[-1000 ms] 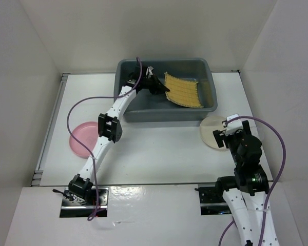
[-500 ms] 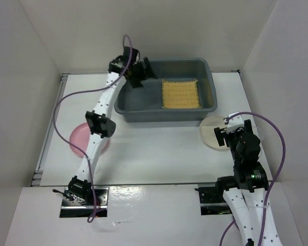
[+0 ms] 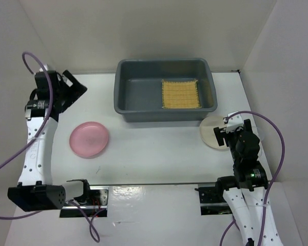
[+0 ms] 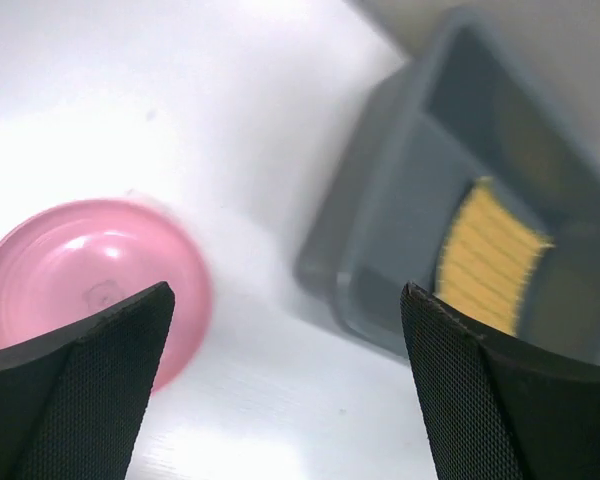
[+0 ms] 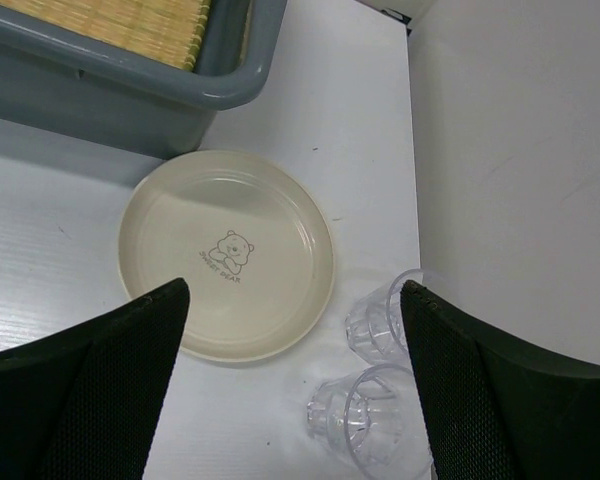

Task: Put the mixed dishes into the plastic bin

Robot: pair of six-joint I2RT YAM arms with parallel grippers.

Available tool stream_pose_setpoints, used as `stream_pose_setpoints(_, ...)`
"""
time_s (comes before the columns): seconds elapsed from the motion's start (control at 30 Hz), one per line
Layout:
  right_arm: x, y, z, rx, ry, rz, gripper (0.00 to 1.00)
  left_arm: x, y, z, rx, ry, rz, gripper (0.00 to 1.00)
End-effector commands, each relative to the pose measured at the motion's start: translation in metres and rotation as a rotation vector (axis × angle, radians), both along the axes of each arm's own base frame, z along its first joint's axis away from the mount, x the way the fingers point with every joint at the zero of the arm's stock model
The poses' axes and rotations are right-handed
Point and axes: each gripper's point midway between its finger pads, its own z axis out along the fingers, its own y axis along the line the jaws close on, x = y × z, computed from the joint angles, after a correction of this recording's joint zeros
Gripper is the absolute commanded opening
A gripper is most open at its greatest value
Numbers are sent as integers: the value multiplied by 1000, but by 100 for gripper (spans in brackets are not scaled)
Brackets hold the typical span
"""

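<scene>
The yellow woven mat [image 3: 180, 94] lies flat in the right half of the dark grey plastic bin [image 3: 128, 92]. On the table to the left rests the pink plate [image 3: 89, 139]. My left gripper [image 3: 76, 88] hangs open and empty at the far left, above and behind that plate; its wrist view shows the pink plate [image 4: 85, 270], the bin [image 4: 400, 200] and the mat [image 4: 485, 262]. My right gripper [image 3: 224, 128] is open over the cream plate [image 5: 228, 255], holding nothing. Two clear cups [image 5: 385, 325] [image 5: 365, 415] stand upright to that plate's right.
White walls enclose the table on three sides; the right wall [image 5: 520, 150] stands close beside the cups. The bin's near right corner [image 5: 235, 85] lies just behind the cream plate. A metal rail [image 3: 50, 123] runs along the table's left edge.
My left gripper opened and let go of the mat, which settled flat in the bin. The left arm then swung out of the bin to the far left. The right arm barely moved.
</scene>
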Motion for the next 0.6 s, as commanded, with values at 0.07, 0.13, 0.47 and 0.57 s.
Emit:
stream_pose_setpoints(0.07, 7, 2, 7, 14, -41, 0, 90, -11, 31, -87, -116, 92, 81, 100)
stream_pose_setpoints(0.13, 8, 4, 5, 4, -31, 12, 90, -34, 52, -119, -166, 110, 216, 100)
stream_pose_setpoints(0.47, 8, 5, 3, 5, -22, 21, 90, -92, 85, -190, -238, 178, 597, 100)
stream_pose_setpoints(0.57, 7, 7, 5, 8, -31, 29, 90, -106, 81, -233, -288, 295, 643, 100)
